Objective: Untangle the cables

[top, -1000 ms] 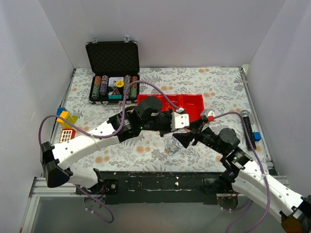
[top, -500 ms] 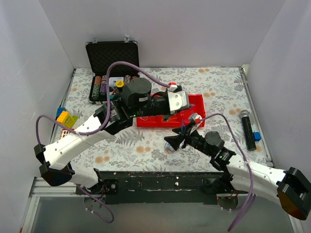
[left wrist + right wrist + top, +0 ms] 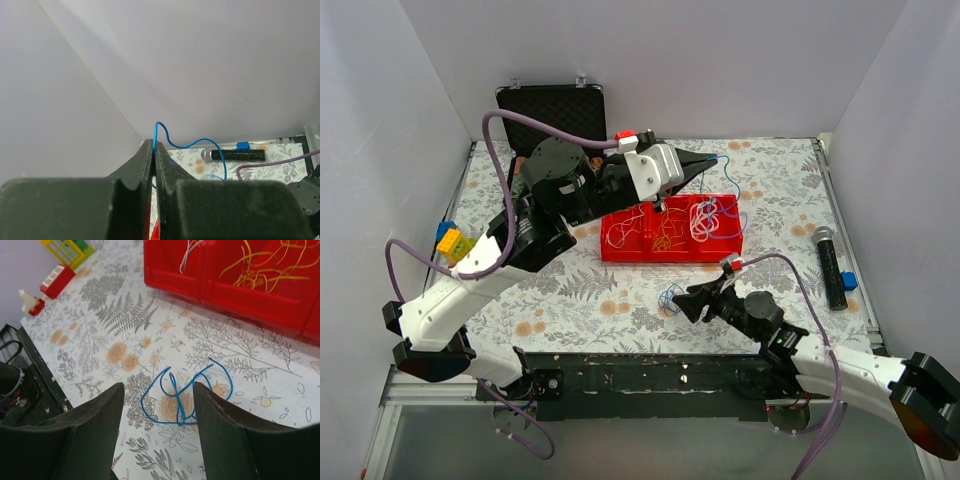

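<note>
My left gripper (image 3: 708, 161) is raised above the back of the red tray (image 3: 670, 250) and is shut on a thin blue cable (image 3: 728, 185) that hangs down into the tray's right compartment. In the left wrist view the blue cable (image 3: 161, 131) comes out between the closed jaws (image 3: 154, 144). The tray holds white cables (image 3: 624, 228), yellow-orange cables (image 3: 666, 230) and white with blue cables (image 3: 708, 218). A second blue cable (image 3: 670, 297) lies looped on the table. My right gripper (image 3: 694, 301) is open just right of it; in the right wrist view the loops (image 3: 182, 395) lie between and beyond the open fingers (image 3: 159, 390).
A black case of poker chips (image 3: 552, 110) stands open at the back left, partly behind the left arm. A black microphone (image 3: 828, 268) and a blue block (image 3: 848, 281) lie at the right. Toy bricks (image 3: 455, 243) lie at the left edge. The red tray's front wall (image 3: 240, 290) is close ahead.
My left gripper has risen and swung back and to the right, pulling a blue cable up over the tray. My right gripper has come down toward the other blue cable on the table.
</note>
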Controlling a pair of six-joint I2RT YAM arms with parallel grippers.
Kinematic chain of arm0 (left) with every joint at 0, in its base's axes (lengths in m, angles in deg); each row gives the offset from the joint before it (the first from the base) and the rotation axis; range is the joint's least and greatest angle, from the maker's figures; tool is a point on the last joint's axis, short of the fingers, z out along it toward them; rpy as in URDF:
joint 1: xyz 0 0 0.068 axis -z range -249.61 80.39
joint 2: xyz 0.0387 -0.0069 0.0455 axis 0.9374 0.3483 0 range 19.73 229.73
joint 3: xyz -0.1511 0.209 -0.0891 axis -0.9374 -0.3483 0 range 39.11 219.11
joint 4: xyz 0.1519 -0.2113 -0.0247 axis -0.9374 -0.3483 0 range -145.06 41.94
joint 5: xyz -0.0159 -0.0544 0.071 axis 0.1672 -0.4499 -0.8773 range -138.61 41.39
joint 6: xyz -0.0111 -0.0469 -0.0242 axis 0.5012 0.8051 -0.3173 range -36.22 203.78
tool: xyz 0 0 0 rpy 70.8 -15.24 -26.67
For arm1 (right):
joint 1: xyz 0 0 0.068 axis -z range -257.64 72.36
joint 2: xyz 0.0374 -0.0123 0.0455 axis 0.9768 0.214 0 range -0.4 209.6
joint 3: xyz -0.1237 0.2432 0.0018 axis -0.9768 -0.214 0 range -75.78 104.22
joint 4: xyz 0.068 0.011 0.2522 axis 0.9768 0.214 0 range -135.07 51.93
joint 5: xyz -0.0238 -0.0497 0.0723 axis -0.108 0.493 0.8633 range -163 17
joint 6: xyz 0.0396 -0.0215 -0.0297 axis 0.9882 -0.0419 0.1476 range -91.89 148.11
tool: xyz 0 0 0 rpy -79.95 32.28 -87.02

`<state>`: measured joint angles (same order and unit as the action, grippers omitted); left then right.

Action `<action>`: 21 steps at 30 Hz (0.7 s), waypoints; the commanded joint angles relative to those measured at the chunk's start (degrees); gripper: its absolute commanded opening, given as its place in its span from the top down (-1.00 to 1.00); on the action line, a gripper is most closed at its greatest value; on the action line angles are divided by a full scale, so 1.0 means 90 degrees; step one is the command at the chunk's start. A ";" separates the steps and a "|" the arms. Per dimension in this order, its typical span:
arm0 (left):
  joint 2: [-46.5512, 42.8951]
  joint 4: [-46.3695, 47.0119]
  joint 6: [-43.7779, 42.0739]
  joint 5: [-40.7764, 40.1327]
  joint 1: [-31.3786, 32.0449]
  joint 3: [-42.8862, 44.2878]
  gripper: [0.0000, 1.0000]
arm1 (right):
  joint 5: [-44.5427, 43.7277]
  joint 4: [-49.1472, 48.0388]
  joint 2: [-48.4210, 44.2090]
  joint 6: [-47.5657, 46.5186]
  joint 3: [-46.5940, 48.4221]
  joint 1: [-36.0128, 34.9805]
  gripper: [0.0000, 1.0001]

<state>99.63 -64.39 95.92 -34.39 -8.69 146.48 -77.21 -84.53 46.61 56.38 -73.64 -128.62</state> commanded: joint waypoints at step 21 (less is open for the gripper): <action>0.0029 -0.0108 -0.0187 -0.0125 -0.0002 -0.0065 1.00 | -0.0031 0.0117 -0.1551 -0.1959 0.1569 -0.0107 -0.82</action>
<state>100.90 -64.57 94.90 -35.59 -8.69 145.32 -81.23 -77.76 30.80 42.92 -64.40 -129.39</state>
